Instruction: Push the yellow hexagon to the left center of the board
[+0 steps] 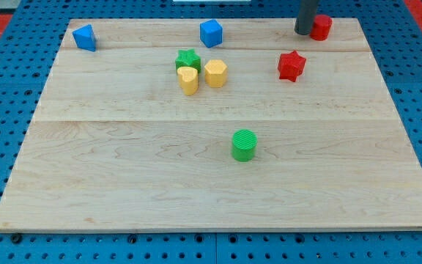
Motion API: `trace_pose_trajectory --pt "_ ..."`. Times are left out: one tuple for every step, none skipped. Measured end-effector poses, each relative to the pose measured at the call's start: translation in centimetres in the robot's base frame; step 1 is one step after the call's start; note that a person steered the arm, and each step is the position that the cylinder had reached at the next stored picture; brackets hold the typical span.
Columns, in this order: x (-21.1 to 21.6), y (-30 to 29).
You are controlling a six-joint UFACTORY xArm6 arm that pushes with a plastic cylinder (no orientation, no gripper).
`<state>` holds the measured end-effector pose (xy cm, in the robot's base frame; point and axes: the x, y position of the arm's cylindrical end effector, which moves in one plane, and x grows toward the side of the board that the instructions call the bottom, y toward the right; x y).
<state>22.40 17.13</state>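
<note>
While my tip (303, 32) touches the red block (321, 27), the yellow hexagon (215, 73) sits well apart; no jaws exist.

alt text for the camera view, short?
My tip sits at the board's top right beside a red block, far from the yellow hexagon, which sits upper centre by a yellow block and green star.
</note>
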Motion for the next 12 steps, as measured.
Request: trace_pose_trajectory --pt "-0.4 -1.3" --pt "-1.6 -2.0" --pt "-0.3 -1.5" --pt "1.8 -5.3" --pt "4.5 -10.4" --pt "9.0 -13.7" --pt "11.1 -20.2" --pt "15.3 -24.1" --pt "14.5 -21.8" --pt "11.7 -20.5" --pt "10.5 -16.6" --pt "12.4 -13.5"
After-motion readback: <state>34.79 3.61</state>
